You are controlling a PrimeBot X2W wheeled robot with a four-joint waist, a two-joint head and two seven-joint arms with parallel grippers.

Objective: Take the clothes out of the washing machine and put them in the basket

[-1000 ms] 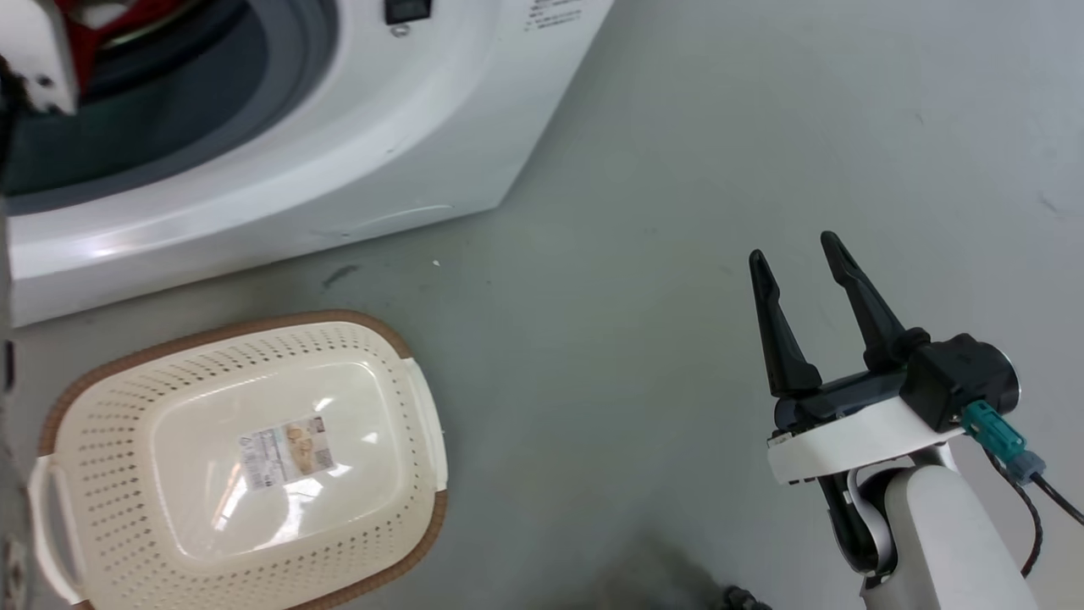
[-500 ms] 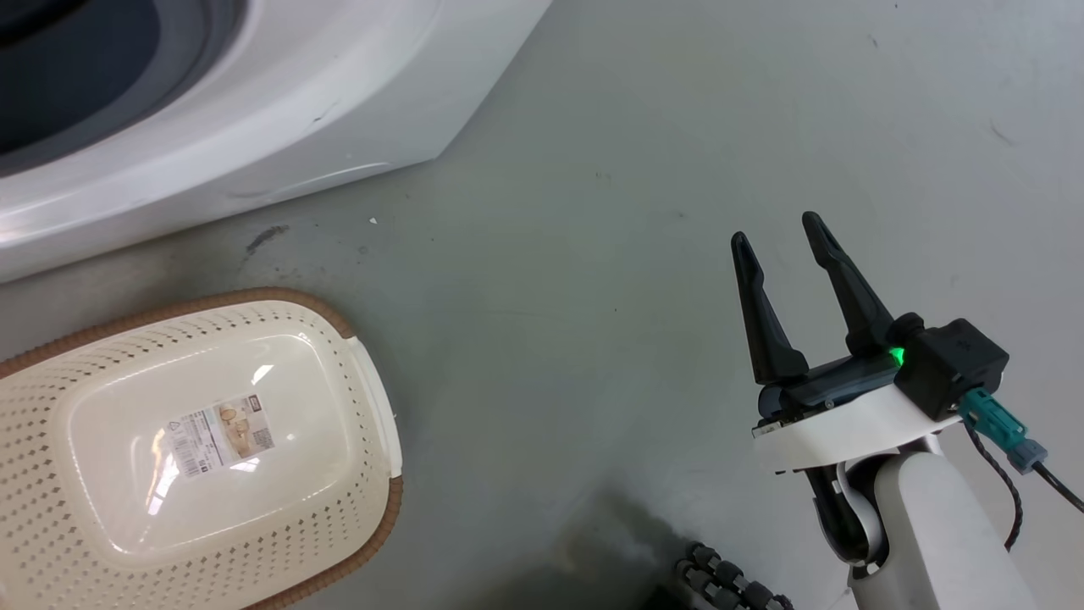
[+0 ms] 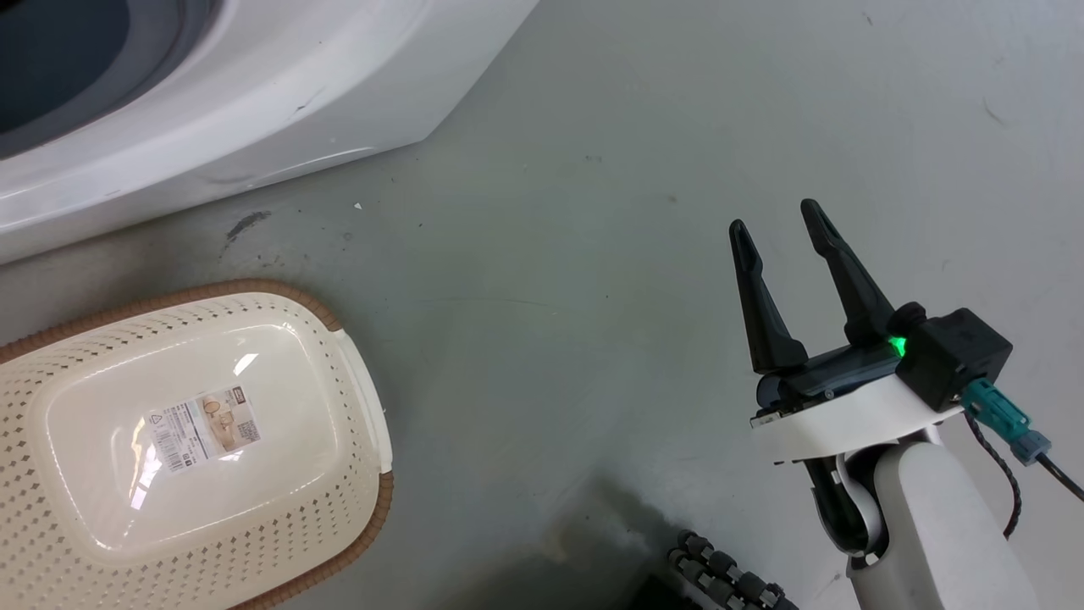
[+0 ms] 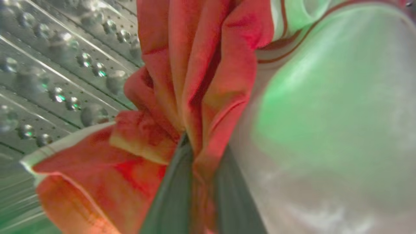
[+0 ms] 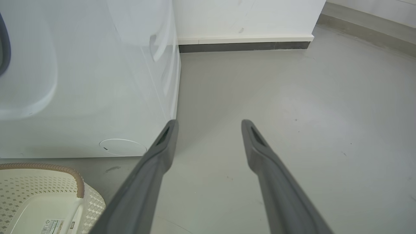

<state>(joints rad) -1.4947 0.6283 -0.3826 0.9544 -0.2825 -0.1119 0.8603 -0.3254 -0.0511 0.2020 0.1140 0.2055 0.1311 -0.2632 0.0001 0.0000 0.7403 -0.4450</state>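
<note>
Gripping clothes (image 4: 201, 65) in clenched left tool (image 4: 203, 146) inside washing machine drum (image 4: 65, 65); holding right tool (image 3: 775, 219) released, 3 o'clock of basket (image 3: 360, 407).

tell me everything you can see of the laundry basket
The basket is low, rounded-rectangular cream plastic with perforated sides, a brown woven-look rim, a pale side handle and a label sticker on its glossy bottom. It stands upright and empty on the grey floor in front of the washing machine, not touching it; its left part is cut off in the head view.
</note>
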